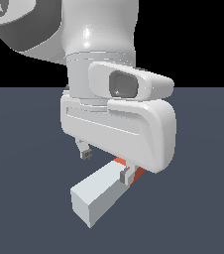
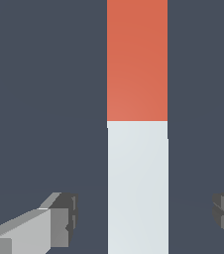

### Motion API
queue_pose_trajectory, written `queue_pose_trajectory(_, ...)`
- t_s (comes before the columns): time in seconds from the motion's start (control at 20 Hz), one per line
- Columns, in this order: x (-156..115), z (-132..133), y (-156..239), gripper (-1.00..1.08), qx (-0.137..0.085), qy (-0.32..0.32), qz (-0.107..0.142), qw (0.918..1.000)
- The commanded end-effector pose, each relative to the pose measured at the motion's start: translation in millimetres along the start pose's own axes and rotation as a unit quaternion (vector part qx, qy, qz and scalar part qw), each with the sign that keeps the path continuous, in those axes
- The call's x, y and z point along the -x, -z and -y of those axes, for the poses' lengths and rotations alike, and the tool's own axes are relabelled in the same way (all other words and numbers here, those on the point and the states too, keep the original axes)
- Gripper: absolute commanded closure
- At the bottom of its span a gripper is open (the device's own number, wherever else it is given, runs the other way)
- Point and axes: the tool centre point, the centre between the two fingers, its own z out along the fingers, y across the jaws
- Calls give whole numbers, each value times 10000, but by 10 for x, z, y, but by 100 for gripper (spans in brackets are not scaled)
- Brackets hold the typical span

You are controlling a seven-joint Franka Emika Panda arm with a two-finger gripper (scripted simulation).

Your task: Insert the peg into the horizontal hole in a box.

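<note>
Peg [image 2: 137, 149] lies flat on the dark grey floor [image 2: 44, 99], directly under the gripper [image 1: 107, 163]. By the look of it, it is a rigid, solid bar: stiff, not fragile, smooth-faced, so likely a bit slippery under the pads; probably light enough, but long, so a grip far from the middle would let it droop or swing. Best hold, as I judge it: across the two long flat sides, on the white part a little behind the colour line, which keeps the grip near the balance point and leaves one end free and well forward to go into the hole. Gripper is spread wide: fingers [image 2: 59, 218] stand on either side of the bar with clear gaps, touching nothing, the bar lined up between them. In the exterior view the fingertips hang still above the bar, near the colour change. Look of the peg: long square-section bar, sharp edges, matte; pale grey-white for most of its length, red-orange at the far end; white end points toward the exterior camera. Box and hole are not in either view.
</note>
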Motion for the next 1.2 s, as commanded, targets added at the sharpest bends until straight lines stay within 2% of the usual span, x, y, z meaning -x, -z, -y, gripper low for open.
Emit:
queue_pose_trajectory(0.0, 3, -2, -4, -92, 5, -32, -6, 10000)
queue_pose_trajectory(0.4, -5, 4, -31, -92, -1, 12, -2, 10000)
queue_pose_trajectory(0.85, -3, 16, -423, -92, -3, 22, -2, 10000)
queue_pose_trajectory(1.1, -10, 8, -495, -92, -2, 27, -2, 10000)
queue_pose_trajectory(1.15, -10, 8, -495, 108, -2, 27, -2, 10000)
